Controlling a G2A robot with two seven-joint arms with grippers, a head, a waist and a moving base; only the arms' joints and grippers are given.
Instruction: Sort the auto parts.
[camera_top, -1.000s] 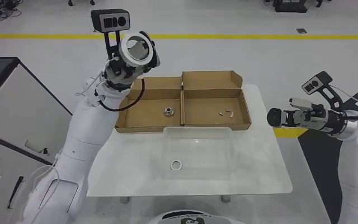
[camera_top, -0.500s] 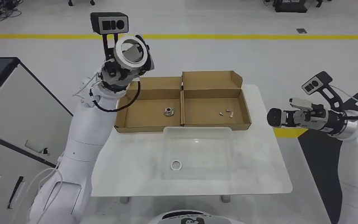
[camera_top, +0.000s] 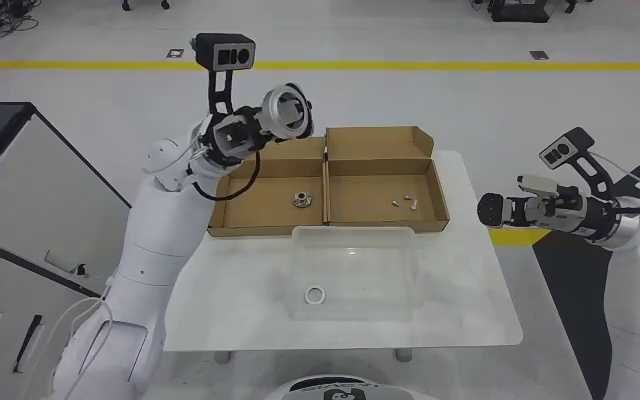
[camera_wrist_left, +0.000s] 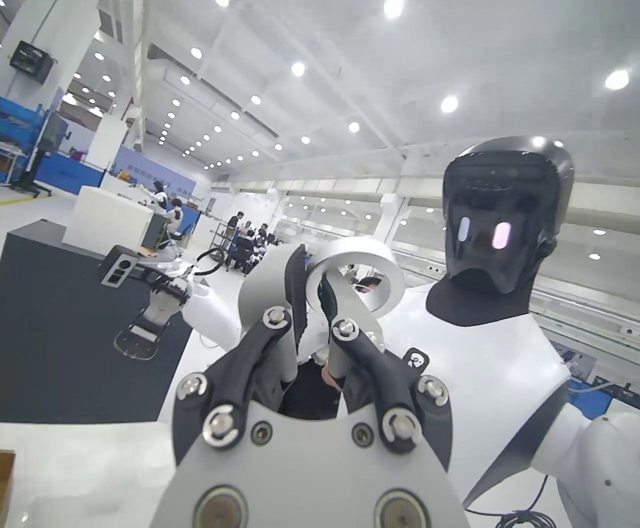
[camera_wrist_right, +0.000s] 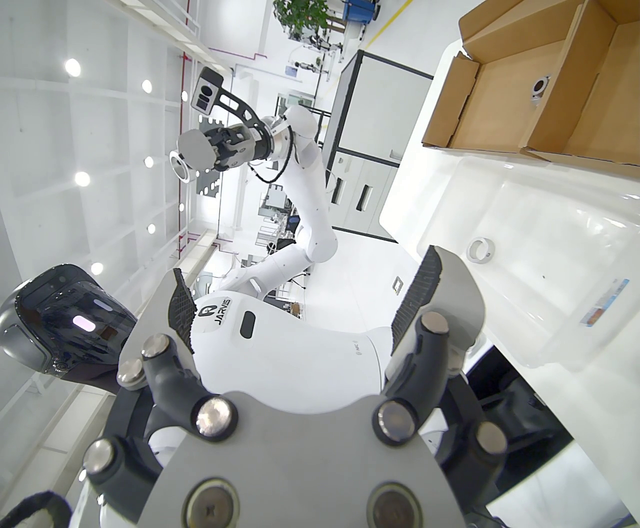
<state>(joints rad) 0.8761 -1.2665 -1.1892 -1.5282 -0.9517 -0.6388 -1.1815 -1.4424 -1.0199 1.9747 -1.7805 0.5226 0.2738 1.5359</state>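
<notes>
Silver ring (camera_wrist_left: 357, 251) sits clamped by its rim in the left tool (camera_wrist_left: 311, 277).

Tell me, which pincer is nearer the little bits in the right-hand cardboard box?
Right. The right pincer sits just past the table edge beside the little bits; the left pincer is raised beyond the other box.

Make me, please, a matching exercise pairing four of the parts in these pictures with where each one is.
Things:
1. large metal ring
2. small white ring
3. round metal fitting
4. small pale pieces

Places:
A. right cardboard box
B. left gripper
C. clear plastic tray
D. left cardboard box

Pairs: 1-B, 2-C, 3-D, 4-A.
</notes>
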